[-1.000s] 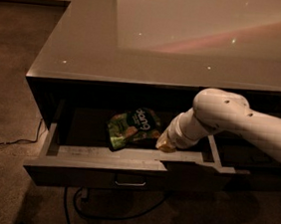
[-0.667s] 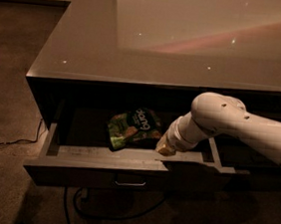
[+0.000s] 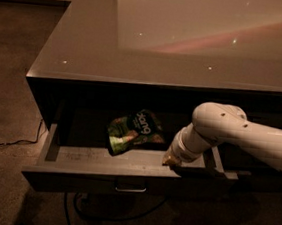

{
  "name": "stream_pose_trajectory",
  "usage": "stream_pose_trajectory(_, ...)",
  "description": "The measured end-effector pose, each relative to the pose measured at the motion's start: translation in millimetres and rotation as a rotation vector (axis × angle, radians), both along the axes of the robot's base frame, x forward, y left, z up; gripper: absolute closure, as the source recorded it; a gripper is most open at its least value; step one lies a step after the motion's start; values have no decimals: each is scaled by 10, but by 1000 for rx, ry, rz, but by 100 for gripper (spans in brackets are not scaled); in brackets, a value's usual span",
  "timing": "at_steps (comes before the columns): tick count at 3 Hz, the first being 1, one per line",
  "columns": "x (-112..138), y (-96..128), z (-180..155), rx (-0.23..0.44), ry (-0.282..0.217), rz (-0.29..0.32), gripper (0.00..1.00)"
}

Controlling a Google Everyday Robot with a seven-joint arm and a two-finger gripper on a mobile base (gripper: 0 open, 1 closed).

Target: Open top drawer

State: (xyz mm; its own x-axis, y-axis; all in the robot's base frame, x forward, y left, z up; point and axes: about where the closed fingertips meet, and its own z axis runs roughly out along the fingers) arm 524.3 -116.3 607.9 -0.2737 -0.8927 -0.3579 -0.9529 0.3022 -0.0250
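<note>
One top drawer (image 3: 76,157) stands open, one green snack bag (image 3: 134,133) inside.
One gripper (image 3: 172,162) at its front rim, right of centre; its grip cannot be told.

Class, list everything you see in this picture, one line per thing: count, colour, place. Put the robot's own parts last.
counter top: one, glossy grey, across the upper picture
top drawer: one, dark front with light grey inside, open beneath the counter top
metal pull: one, silvery, centre of the drawer front
snack bag: one, green, lying inside the drawer near its middle
cable: at least one, dark, on the floor left of the drawer
floor: one, speckled brown, left and below
arm: one, white, reaching in from the right
gripper: one, pale, at the drawer's front wall, right of the bag
</note>
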Motion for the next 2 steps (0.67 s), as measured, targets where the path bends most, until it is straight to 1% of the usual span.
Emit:
stream_pose_trajectory(1, -146, -155, -118, -27, 30, -16, 100)
stream_pose_trajectory(2, -285, -275, -70, -49, 21, -33, 100)
